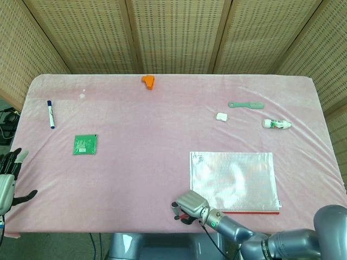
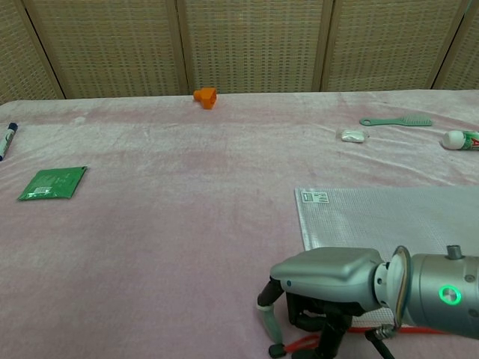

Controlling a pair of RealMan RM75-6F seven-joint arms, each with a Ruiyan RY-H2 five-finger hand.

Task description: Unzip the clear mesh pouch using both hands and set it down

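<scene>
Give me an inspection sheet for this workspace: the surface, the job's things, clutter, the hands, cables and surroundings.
Surface: pink cloth-covered table, lightly wrinkled.
Job's things: clear mesh pouch lying flat at the near right; red zipper along its near edge, red pull cord reaching past the left corner.
Clutter: orange block, blue marker, green packet, green comb, small white object, small white tube.
Hands: right hand over the pull cord, fingers down at it, grasp unclear; left hand off the table's left edge, fingers apart, holding nothing.
Cables: dark cables beyond the left edge.
Surroundings: woven screen panels behind the table.
</scene>
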